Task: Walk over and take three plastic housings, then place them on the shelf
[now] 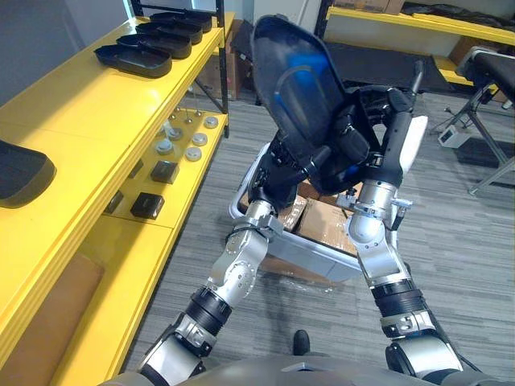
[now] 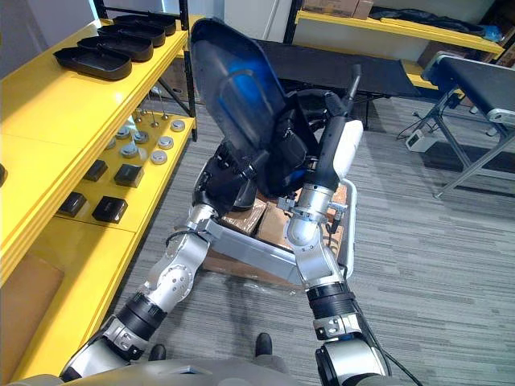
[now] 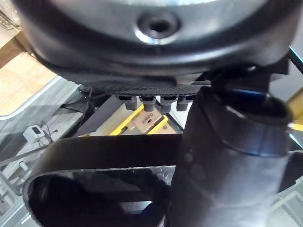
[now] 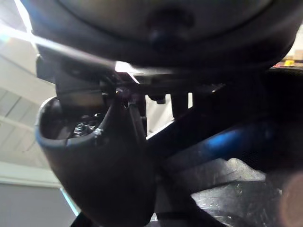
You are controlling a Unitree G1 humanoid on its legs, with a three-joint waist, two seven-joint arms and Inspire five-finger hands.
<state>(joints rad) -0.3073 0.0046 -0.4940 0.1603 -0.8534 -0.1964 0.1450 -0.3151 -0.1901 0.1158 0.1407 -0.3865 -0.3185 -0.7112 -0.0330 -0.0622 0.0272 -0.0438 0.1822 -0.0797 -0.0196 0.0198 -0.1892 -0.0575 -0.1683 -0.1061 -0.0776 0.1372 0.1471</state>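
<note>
You hold the black plastic housing (image 1: 302,88) raised between both hands. Your right hand (image 1: 366,145) grips it. Your left hand (image 1: 278,178) is beneath it, and its fingers are fully spread.

On the yellow shelf (image 1: 88,112) the top board lies free between the far row of black housings (image 1: 157,36) and a single housing (image 1: 20,173) at its near end. Small black boxes (image 1: 147,206) and metal discs (image 1: 193,153) crowd the lower board (image 1: 189,186). A cart (image 1: 322,261) with cardboard boxes (image 1: 322,225) stands beneath the arms.
</note>
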